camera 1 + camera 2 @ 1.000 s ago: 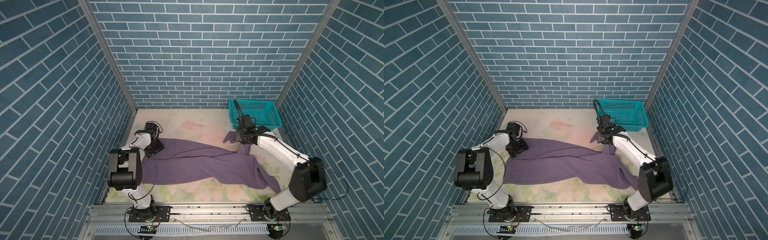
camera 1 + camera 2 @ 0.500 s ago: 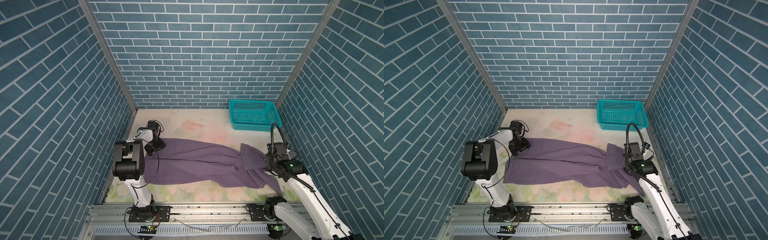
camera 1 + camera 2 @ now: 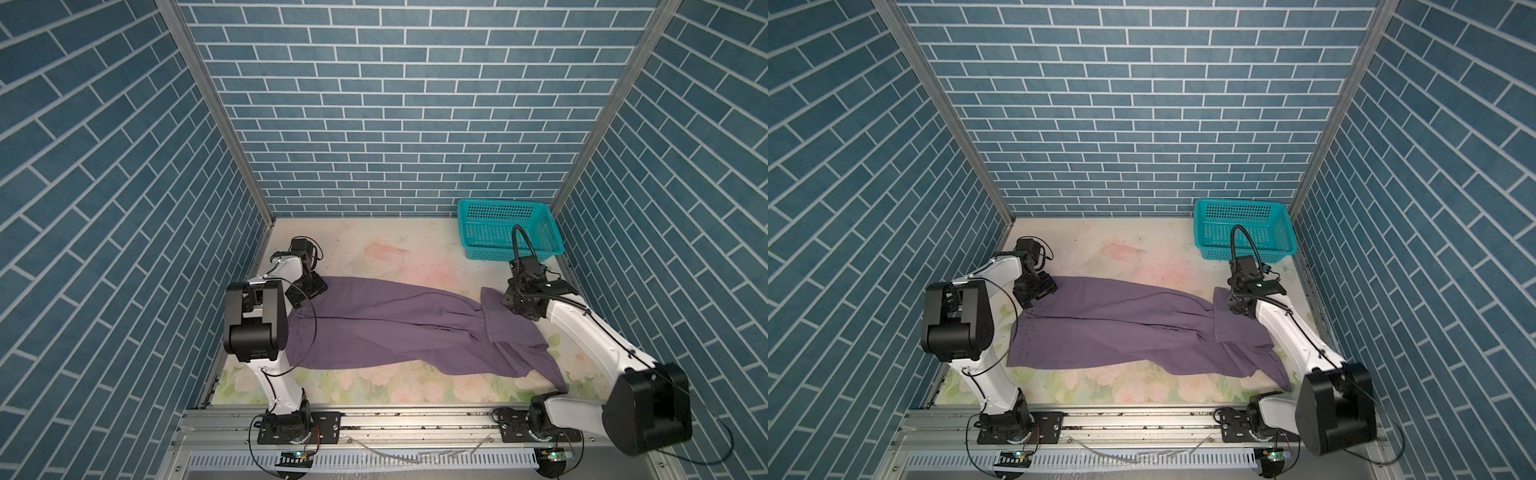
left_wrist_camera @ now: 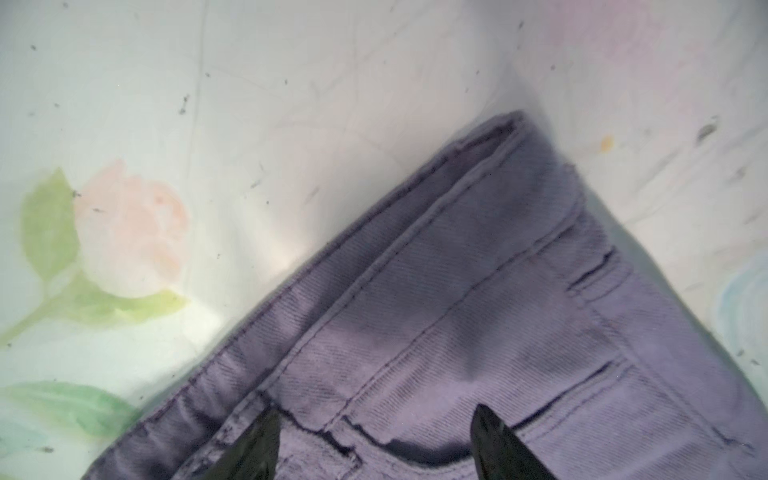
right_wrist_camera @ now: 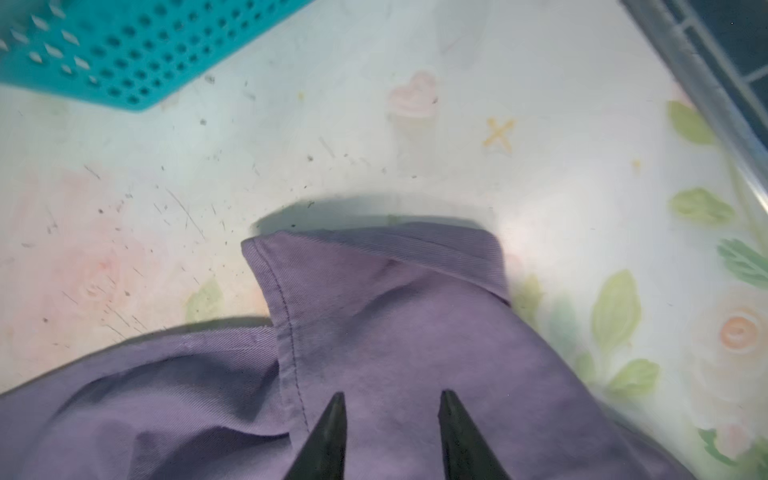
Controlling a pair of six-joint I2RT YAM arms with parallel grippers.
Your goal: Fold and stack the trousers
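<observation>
In both top views the trousers lie spread on the desk, with the waist at the left and the legs going to the right. At the right end, one leg end lies turned back over the other cloth. The left tool is at the far corner of the waist. The right tool is at the far edge of the turned leg end. A teal basket stands in the far right corner, apart from the trousers.

In the left wrist view the waistband corner of the trousers lies flat on the flowered desk, with a belt loop and a pocket opening visible. The left tool has its two dark fingers wide apart over this cloth and grips nothing. I cannot tell if the tips touch it.

In the right wrist view a stitched hem of the trousers shows, with its corner folded over. The right tool stands over it with a narrower gap and holds nothing. Beyond the hem, the desk carries a yellow cross. A corner of the basket is also seen.
</observation>
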